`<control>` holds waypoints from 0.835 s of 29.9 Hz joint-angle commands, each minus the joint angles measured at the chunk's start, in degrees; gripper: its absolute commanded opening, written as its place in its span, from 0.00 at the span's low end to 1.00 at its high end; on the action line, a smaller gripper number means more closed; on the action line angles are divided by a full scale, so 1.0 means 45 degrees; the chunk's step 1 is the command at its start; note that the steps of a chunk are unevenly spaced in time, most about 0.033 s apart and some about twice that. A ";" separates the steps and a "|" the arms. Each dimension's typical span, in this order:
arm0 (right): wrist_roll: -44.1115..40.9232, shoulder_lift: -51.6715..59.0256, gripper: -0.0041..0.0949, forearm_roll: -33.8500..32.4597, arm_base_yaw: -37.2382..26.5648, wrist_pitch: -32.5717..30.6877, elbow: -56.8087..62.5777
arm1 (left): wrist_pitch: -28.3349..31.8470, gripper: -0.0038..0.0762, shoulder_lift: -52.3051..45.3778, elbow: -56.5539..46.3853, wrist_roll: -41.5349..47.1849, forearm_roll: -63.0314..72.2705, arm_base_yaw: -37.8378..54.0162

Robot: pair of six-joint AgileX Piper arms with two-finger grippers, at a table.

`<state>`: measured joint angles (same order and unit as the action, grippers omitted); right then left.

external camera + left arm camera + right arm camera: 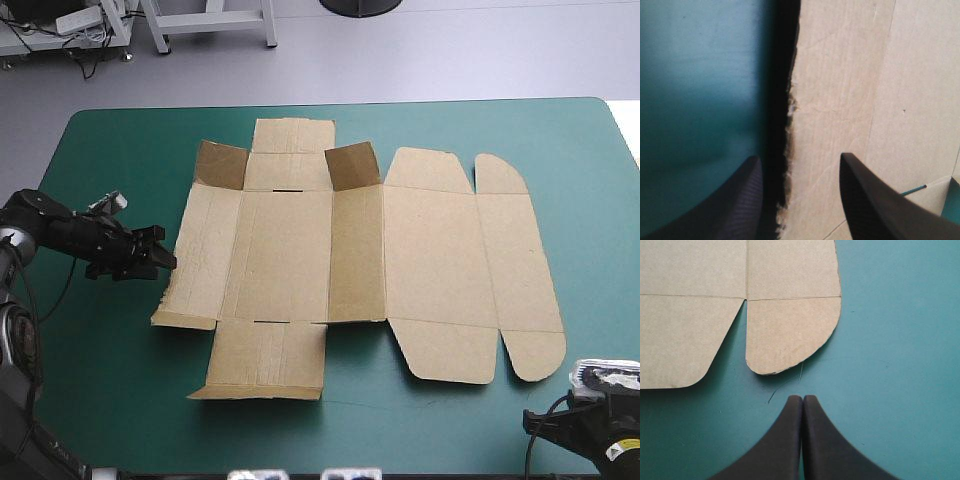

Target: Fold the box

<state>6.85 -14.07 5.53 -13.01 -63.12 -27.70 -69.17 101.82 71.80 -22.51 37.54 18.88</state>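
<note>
The brown box (360, 250) lies as a cut sheet, mostly flat, in the middle of the table. Two small flaps at its far side, one (222, 165) near the left and one (352, 165) near the middle, stand up. My left gripper (160, 262) is at the sheet's ragged left edge. In the left wrist view it (800, 157) is open, astride that slightly lifted edge of the box (850, 100). My right gripper (535, 425) sits at the table's front right. In the right wrist view it (802, 397) is shut, just short of a rounded corner flap (785, 330), touching nothing.
The teal-green cover (100, 380) shows wide strips to the left of the box, in front of it and along the right edge (600, 250). The table's far edge (340, 102) runs just beyond the sheet's far flap.
</note>
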 commanded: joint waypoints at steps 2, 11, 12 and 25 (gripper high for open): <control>0.0017 -0.0142 0.02 0.0013 0.0054 0.0629 -0.0328 | -0.1138 0.49 -0.0424 0.0261 -0.0091 0.0674 -0.0595; 0.0017 -0.0142 0.02 0.0013 0.0054 0.0600 -0.0328 | -0.1138 0.49 0.0203 0.0261 -0.0028 -0.0158 -0.1172; 0.0017 -0.0142 0.02 0.0013 0.0054 0.0600 -0.0328 | -0.1138 0.49 0.0203 0.0261 -0.0028 -0.0225 -0.1172; 0.0017 -0.0142 0.02 0.0013 0.0054 0.0600 -0.0328 | -0.1138 0.48 0.0203 0.0201 0.0302 0.0050 -0.1226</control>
<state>6.85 -14.07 5.53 -13.01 -63.29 -27.70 -68.73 105.32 71.80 -21.83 34.20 13.96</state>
